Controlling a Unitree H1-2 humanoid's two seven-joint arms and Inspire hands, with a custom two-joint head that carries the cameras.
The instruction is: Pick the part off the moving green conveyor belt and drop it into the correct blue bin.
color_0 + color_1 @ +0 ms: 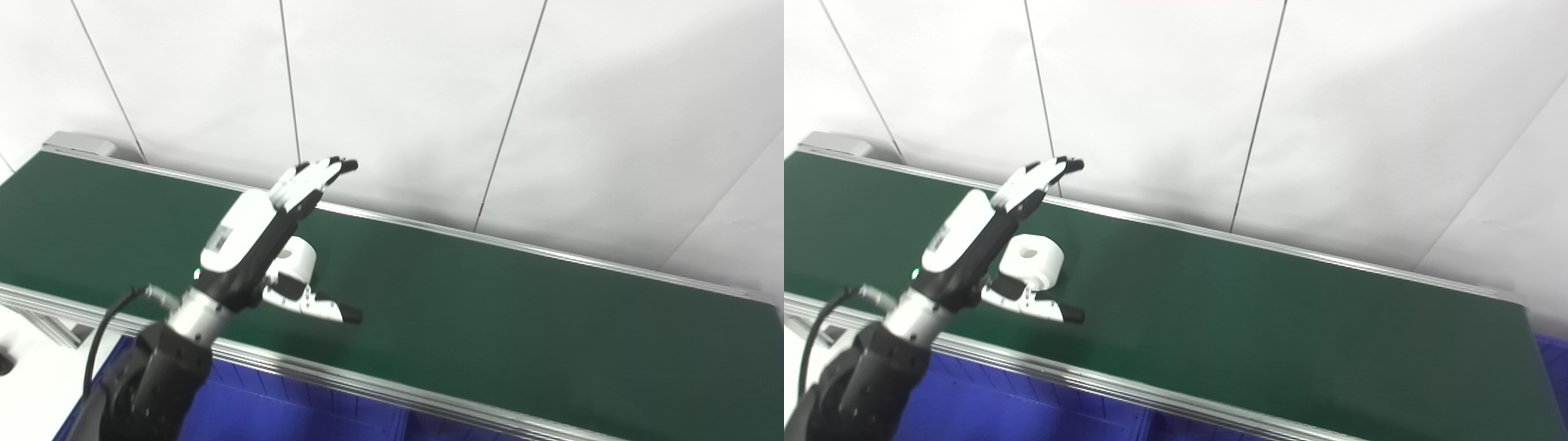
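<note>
One robot hand (986,239), the left, is in view, spread wide over the green conveyor belt (1274,318) and holding nothing; the right is out of frame. It half hides the white part (1035,260), a short cylinder lying between fingers and thumb, its holed face and axis pointing up. Only a cropped strip of blue bin (1029,410) shows below the belt.
</note>
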